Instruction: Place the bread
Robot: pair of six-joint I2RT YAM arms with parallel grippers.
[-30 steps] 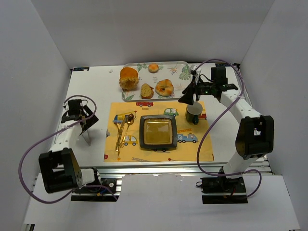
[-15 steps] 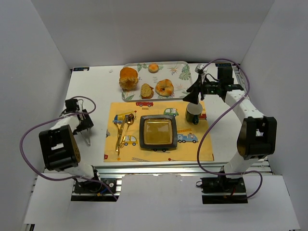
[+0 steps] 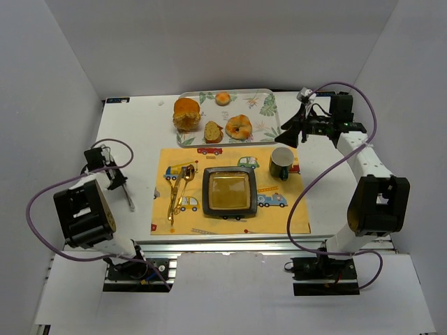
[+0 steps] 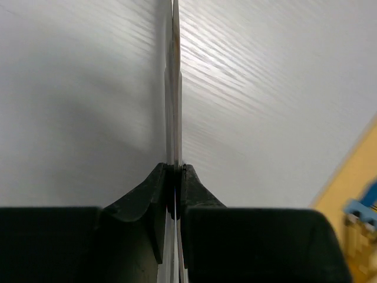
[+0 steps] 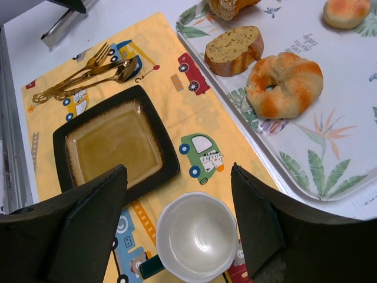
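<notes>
The bread (image 3: 186, 113), a chunky orange-brown roll, sits at the left end of the leaf-print tray (image 3: 269, 105); the right wrist view catches only its lower edge (image 5: 227, 5). My right gripper (image 3: 290, 129) hangs open with nothing in it, off the tray's right end and above the mug (image 3: 281, 162). In its own view the right gripper (image 5: 178, 167) frames the mug (image 5: 197, 242). My left gripper (image 3: 114, 178) is far left on the bare table, shut on thin metal tongs (image 3: 128, 199). Up close, the left gripper (image 4: 175, 168) pinches the tongs (image 4: 175, 88).
The tray also holds a ring pastry (image 3: 239, 126), a brown slice (image 3: 213, 131) and a small bun (image 3: 223, 98). On the yellow placemat (image 3: 230, 223) lie a square dark plate (image 3: 228, 192) and gold cutlery (image 3: 178, 188). White walls enclose the table.
My left gripper has closed on the tongs and its arm has come down toward the table. The right gripper has shifted right, away from the tray, and stays open.
</notes>
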